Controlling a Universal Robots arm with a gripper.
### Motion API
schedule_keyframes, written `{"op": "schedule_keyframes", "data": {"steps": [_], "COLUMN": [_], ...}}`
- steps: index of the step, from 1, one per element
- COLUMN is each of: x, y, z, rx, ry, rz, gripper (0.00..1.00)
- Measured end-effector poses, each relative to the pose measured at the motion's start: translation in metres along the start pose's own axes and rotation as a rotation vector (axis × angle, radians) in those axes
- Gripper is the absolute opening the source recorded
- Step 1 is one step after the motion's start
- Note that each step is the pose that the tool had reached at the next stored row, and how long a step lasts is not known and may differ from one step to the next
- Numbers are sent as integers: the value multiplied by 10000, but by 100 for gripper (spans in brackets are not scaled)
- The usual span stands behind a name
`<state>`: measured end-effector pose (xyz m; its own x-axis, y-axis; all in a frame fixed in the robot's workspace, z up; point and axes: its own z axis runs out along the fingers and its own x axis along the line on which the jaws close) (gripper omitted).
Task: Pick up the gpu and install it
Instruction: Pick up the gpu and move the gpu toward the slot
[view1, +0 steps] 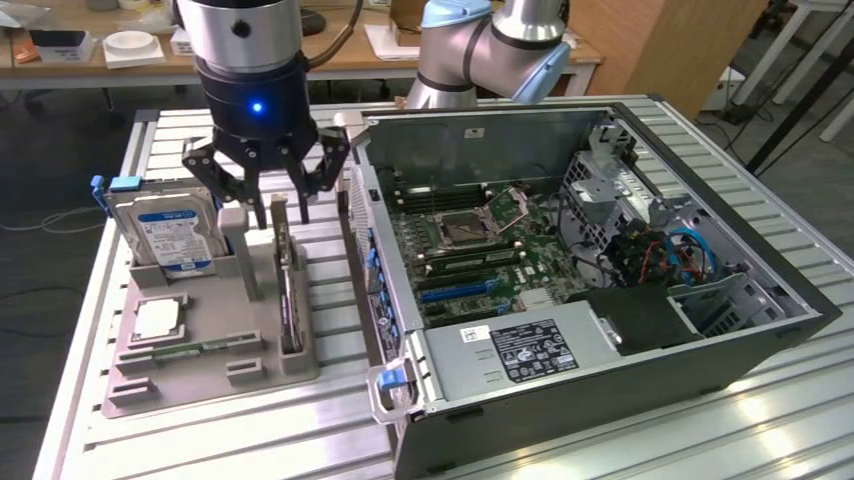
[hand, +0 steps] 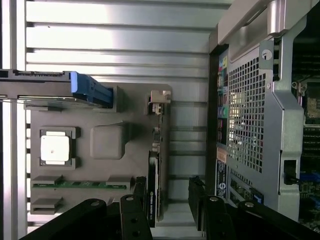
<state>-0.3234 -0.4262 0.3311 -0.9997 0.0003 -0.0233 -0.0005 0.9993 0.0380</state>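
**Hand.** The hand (view1: 274, 205) hangs above the grey parts fixture (view1: 267, 368), which sits on the slatted table (view1: 200, 440) toward its edge on the exterior view's left. Its fingers (hand: 142, 207) are spread wide and hold nothing.

**Task item.** The gpu (view1: 286, 290) stands on its long edge in a slot along the side of the fixture nearest the computer case (view1: 694, 330). Judged purpose: this upright seating leaves the card's upper edge free for a pinch from above. The wrist view shows the fingers on either side of the card's line. One finger is close beside the card and the other stands apart on the case side, so the straddle looks off-centre. No contact can be seen.

**Destination.** The case lies on its side, open, with the motherboard (view1: 467, 250) facing up. This presumably allows a card to be lowered straight in. No card is seated there.

**Other parts.** A hard drive (view1: 163, 232) stands upright at the fixture's far corner. A processor (view1: 156, 320) lies flat in its recess and a memory stick (view1: 200, 348) stands on edge in its holders, apart from the hand.

**Assessment.** The work stands at the approach to the grasp, and the gpu is not yet gripped.
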Motion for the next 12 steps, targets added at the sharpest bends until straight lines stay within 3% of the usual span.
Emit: {"op": "schedule_keyframes", "data": {"steps": [12], "x": [2], "y": [-41], "z": [36], "rx": [11], "ry": [-1], "rz": [10], "gripper": [47]}}
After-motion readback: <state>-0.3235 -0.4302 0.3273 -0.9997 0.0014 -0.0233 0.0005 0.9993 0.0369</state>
